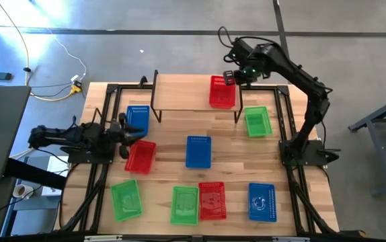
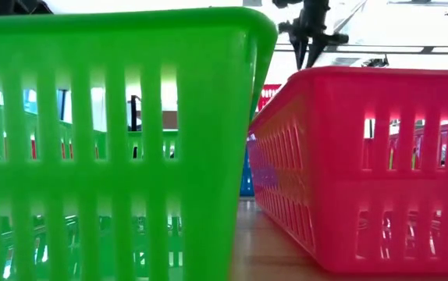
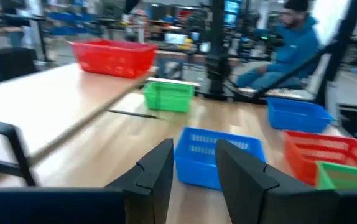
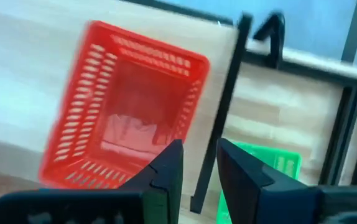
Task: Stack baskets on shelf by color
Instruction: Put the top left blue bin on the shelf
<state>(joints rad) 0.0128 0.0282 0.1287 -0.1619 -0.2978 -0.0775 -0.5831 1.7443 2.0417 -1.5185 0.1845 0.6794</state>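
Red basket on shelf, blurred

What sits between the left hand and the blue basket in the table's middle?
In the high view, one red basket lies between the left hand and the middle blue basket.

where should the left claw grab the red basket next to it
Judging by its pose, the red basket lies upright, mouth open. Come from above and pinch the thin rim of the long wall nearest the left claw, one finger inside, one outside.
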